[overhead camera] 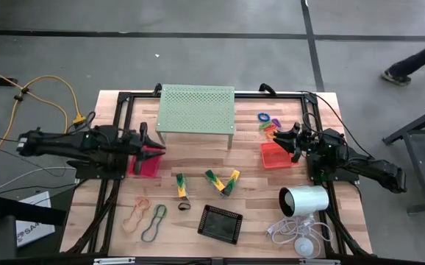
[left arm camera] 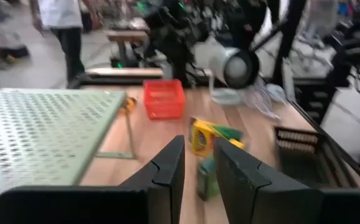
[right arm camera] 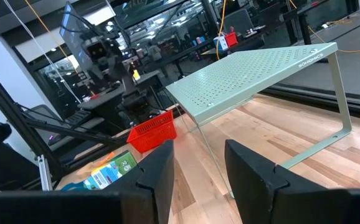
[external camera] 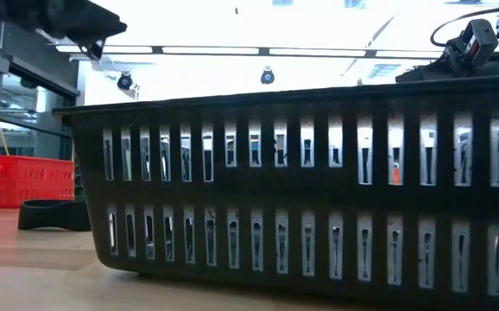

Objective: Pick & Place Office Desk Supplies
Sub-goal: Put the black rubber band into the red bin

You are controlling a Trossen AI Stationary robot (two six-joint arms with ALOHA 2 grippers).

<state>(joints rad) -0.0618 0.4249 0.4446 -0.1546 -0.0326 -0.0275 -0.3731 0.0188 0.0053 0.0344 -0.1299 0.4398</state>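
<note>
Both grippers hold nothing. My left gripper (overhead camera: 156,151) hovers at the right edge of the pink-red mesh tray (overhead camera: 143,165), open by a narrow gap (left arm camera: 198,171). My right gripper (overhead camera: 289,137) hangs over the far edge of the orange mesh tray (overhead camera: 276,156), open (right arm camera: 198,168). Three yellow-and-green clips (overhead camera: 181,184) (overhead camera: 214,179) (overhead camera: 232,179) lie mid-table. The orange rubber band (overhead camera: 134,214) and the green one (overhead camera: 154,221) lie near the front left, with a dark ring (overhead camera: 184,206) beside them. The black mesh tray (overhead camera: 220,223) stands at the front. Coloured rings (overhead camera: 268,123) lie behind the orange tray.
The pale green perforated stand (overhead camera: 195,109) stands at the table's far middle. A white cylinder (overhead camera: 304,200) with its white cable (overhead camera: 298,234) lies front right. The black tray (external camera: 301,190) fills the low view. A person's foot (overhead camera: 398,73) shows on the floor beyond the table.
</note>
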